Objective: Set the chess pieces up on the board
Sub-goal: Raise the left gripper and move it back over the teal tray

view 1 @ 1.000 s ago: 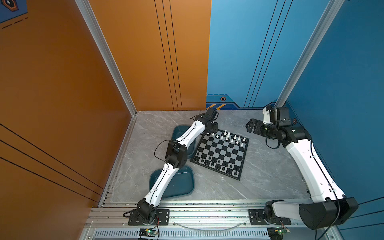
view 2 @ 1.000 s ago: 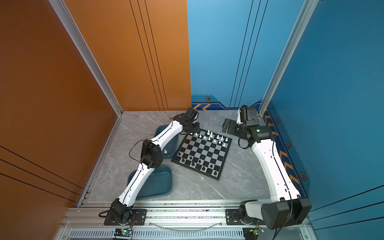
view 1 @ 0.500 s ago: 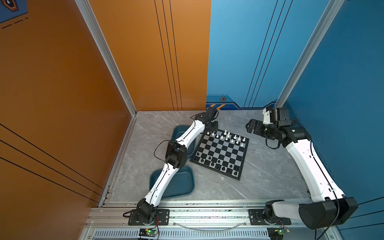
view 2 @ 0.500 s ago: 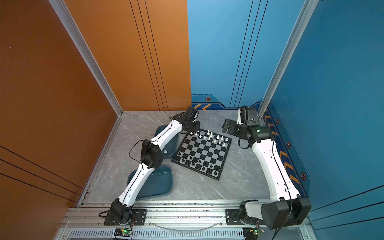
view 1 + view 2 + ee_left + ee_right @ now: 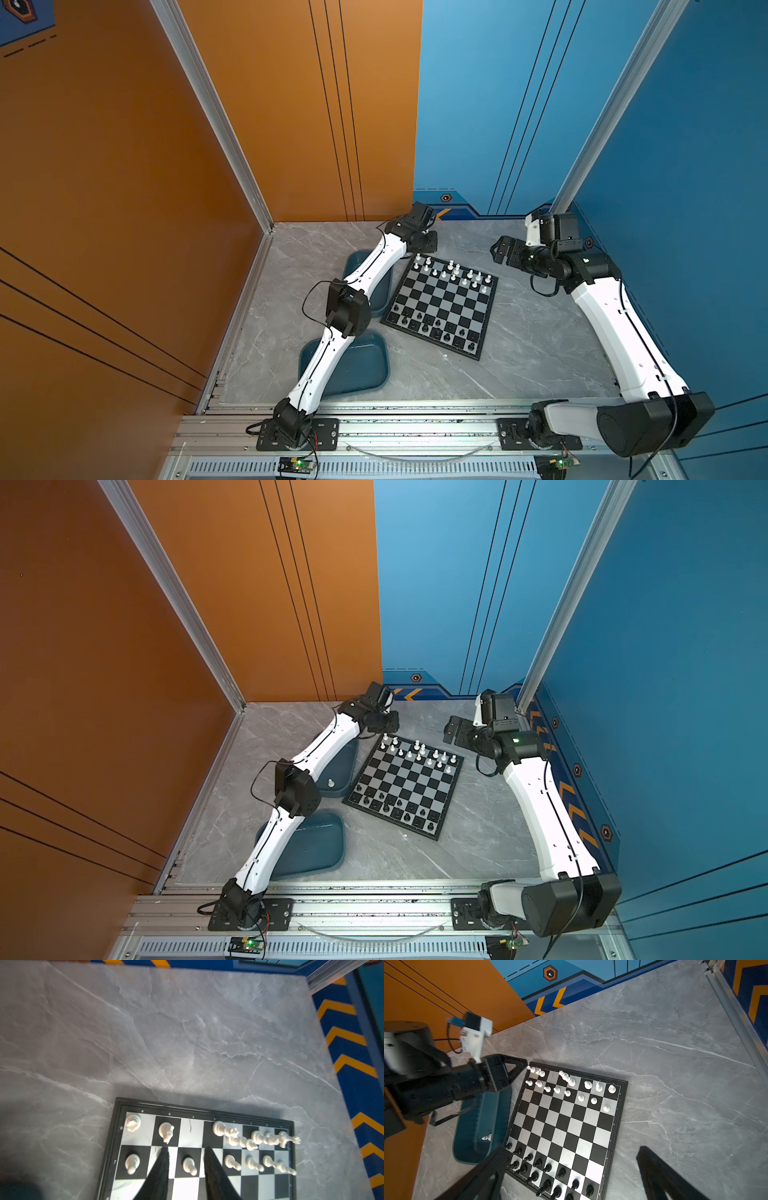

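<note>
Teal tray, rounded plastic, nearest. Farther tray holds one white piece, possibly a pawn. Checkered board beside it: black pieces near rows, white pieces far. Left gripper fingers apart well above the board; right gripper spread wide.

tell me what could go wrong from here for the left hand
The left hand hovers well above a white pawn; coming down skewed could topple it. Both fingertips are well above the knight but may clip it if lowered. The white piece in the teal tray sits by its wall, possibly awkward to grasp.
</note>
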### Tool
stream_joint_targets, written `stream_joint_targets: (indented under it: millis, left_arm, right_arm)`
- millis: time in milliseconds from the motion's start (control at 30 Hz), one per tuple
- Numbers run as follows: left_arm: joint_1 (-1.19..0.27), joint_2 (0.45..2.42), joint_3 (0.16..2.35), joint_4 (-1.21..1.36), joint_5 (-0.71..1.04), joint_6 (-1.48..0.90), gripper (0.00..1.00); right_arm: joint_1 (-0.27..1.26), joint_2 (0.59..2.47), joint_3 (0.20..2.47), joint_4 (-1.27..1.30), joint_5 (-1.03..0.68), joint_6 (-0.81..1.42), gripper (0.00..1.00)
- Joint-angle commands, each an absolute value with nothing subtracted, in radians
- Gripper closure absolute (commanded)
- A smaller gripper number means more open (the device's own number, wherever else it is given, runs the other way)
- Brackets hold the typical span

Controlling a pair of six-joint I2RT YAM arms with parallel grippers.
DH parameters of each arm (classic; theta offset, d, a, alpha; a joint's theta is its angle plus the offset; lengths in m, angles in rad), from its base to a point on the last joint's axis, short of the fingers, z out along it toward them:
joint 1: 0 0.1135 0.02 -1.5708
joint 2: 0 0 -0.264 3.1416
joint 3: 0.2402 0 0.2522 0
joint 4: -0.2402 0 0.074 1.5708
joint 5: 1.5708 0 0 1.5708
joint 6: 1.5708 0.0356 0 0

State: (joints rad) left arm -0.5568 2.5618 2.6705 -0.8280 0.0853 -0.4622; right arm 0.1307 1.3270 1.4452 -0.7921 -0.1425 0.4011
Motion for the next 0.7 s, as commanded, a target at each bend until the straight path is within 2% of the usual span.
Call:
stream_joint_targets:
  millis: [0, 233, 433, 667]
  left_arm:
    - [-0.507, 2.379, 2.611, -0.828, 0.050, -0.436, 0.66]
    - [-0.404, 2.037, 2.152, -0.881, -0.018, -0.352, 0.63]
    - [-0.329, 1.794, 1.664, -0.885, 0.035, -0.341, 0.60]
    - [-0.361, 1.751, 1.410, -0.849, 0.048, -0.322, 0.59]
  right_arm:
    - [0.133, 1.359, 1.474, -0.762, -0.170, 0.414, 0.00]
    - [0.189, 1.432, 1.529, -0.740, -0.180, 0.414, 0.00]
    - [0.265, 1.520, 1.581, -0.714, -0.189, 0.419, 0.00]
    - [0.354, 1.618, 1.671, -0.718, -0.185, 0.419, 0.00]
